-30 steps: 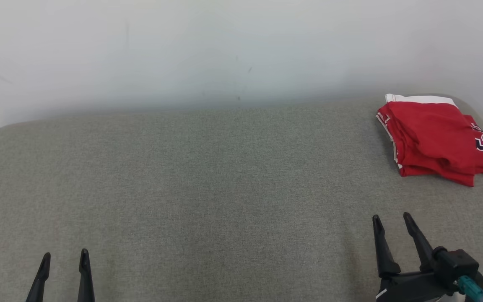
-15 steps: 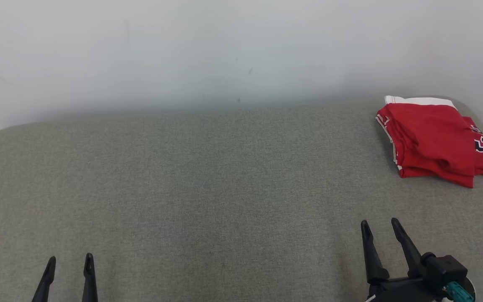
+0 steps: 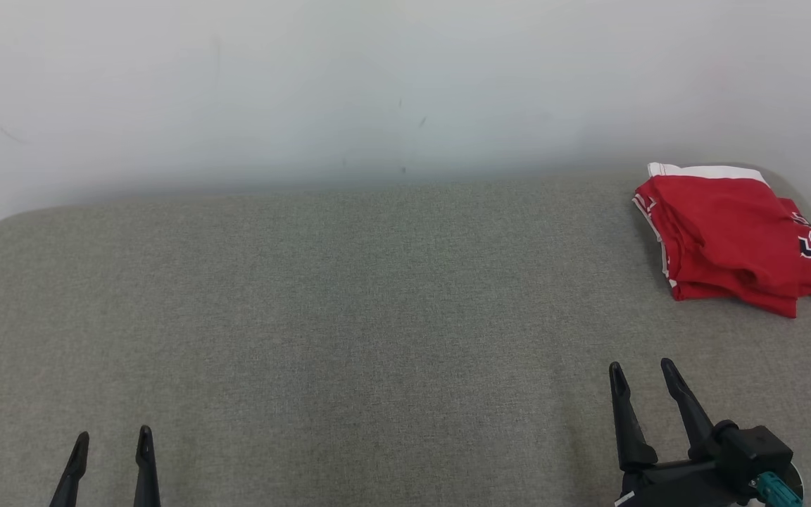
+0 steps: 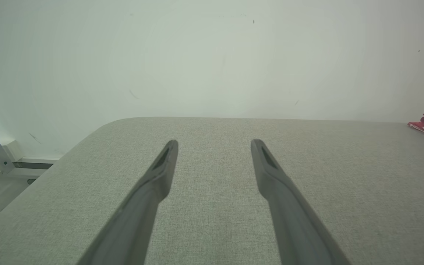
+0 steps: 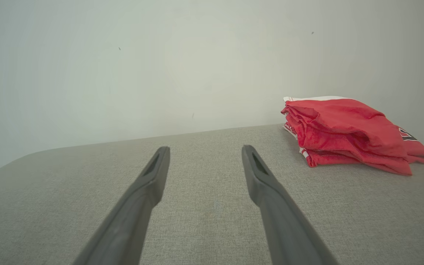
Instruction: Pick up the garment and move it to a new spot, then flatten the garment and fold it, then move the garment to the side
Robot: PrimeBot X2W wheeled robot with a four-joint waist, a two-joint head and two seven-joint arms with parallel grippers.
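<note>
Your left gripper (image 3: 113, 433) has its two dark fingers spread apart with nothing between them, the tips pointing out over the grey fabric-covered surface (image 3: 349, 296). Your right gripper (image 3: 641, 365) is the same: fingers parted and empty. The garment (image 3: 729, 236), a red folded bundle with white trim and a dark printed mark, lies on that surface beyond the right fingers' tips and off to their right, well apart from them, close to the white wall (image 3: 377, 84). From the left fingers it sits far off to the right. In the left wrist view you see its edge at the right border.
</note>
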